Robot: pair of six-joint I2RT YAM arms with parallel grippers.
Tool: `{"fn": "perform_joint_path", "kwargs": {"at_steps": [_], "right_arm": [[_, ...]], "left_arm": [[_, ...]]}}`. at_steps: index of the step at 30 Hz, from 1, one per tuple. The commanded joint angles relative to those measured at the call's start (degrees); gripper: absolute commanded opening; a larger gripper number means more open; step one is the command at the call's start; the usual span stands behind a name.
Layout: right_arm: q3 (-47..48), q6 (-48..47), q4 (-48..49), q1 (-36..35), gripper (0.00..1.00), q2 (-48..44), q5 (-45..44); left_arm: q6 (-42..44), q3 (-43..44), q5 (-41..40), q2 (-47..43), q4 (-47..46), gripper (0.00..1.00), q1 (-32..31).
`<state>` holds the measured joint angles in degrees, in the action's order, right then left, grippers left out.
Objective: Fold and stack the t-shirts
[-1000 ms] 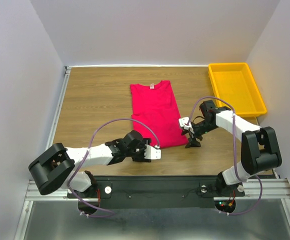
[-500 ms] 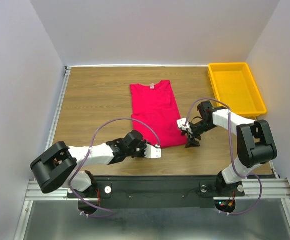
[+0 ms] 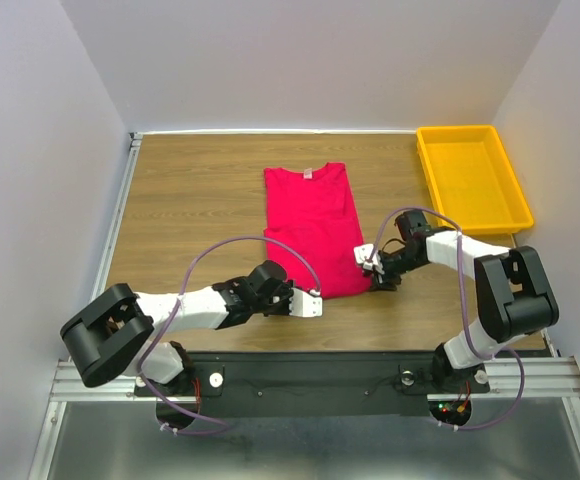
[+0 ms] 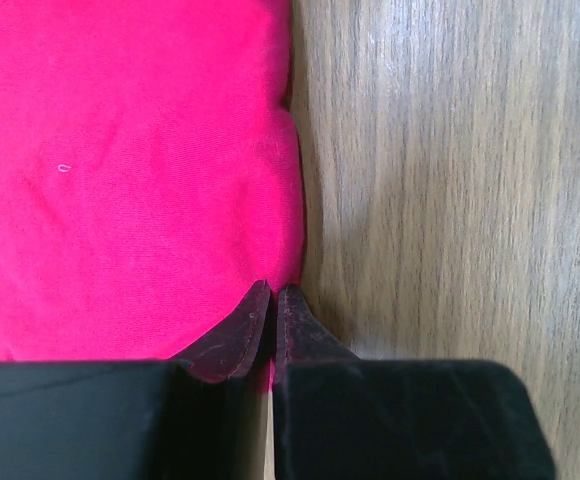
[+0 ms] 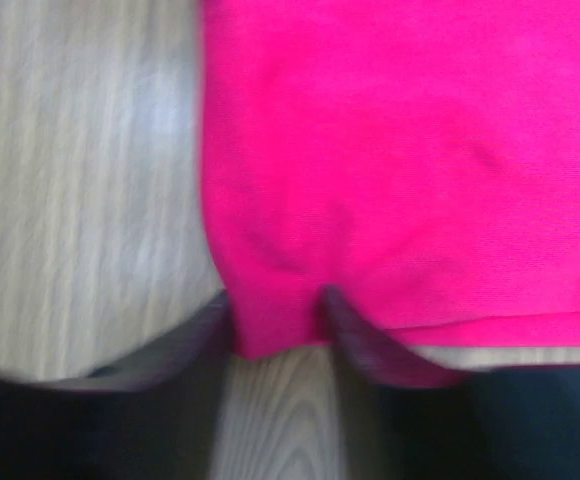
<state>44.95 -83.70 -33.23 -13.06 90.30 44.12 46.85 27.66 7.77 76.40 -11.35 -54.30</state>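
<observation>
One left gripper [image 4: 273, 292] has its jaws closed on the near-left hem corner of the single t-shirt [image 3: 310, 225], which lies flat at mid-table [image 3: 190, 200]. One right gripper [image 5: 275, 300] — jaws apart — straddles the near-right corner. One yellow tray [image 3: 470, 180] sits far right.

Left gripper [image 4: 270, 297] closed onto the t-shirt [image 3: 310, 222] at its near hem. Right gripper [image 5: 275, 303] advanced to straddle the near-right corner, jaws narrowing.

White-and-black arms [image 3: 185, 308], looping lilac cables [image 3: 238, 240]
</observation>
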Motion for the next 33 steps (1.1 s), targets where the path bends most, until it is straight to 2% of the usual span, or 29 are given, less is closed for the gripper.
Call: {"fn": "perform_joint_path", "kwargs": {"at_steps": [1,5,6,10,18,26,33], "right_arm": [[-2.8,1.1,4.5,-1.0,0.38,-0.1,-4.5],[-3.7,1.3,5.7,-1.0,0.15,-1.2,-4.5],[-3.9,1.4,6.3,-1.0,0.01,-1.5,-4.2],[-3.0,4.0,6.1,-1.0,0.01,-4.6,-2.9],[5.8,15.0,1.1,-1.0,0.01,-8.5,2.2],[18.7,29.7,0.9,-0.8,0.0,-4.8,4.4],[29.3,37.0,1.0,1.2,0.01,0.5,4.2]], "left_arm": [[0.3,-0.2,1.2,-2.4,-1.9,0.0,-0.4],[0.4,-0.7,1.1,-3.5,-2.1,0.0,-0.4],[0.3,-0.7,1.2,-4.0,-2.1,0.0,-0.4],[0.3,-0.7,0.8,-5.4,-1.8,0.0,-0.3],[1.2,0.4,1.2,-11.0,0.7,0.0,3.0],[3.9,6.2,4.2,-11.1,0.5,0.0,10.3],[7.0,14.1,6.8,-6.9,-1.0,0.0,17.7]]}}
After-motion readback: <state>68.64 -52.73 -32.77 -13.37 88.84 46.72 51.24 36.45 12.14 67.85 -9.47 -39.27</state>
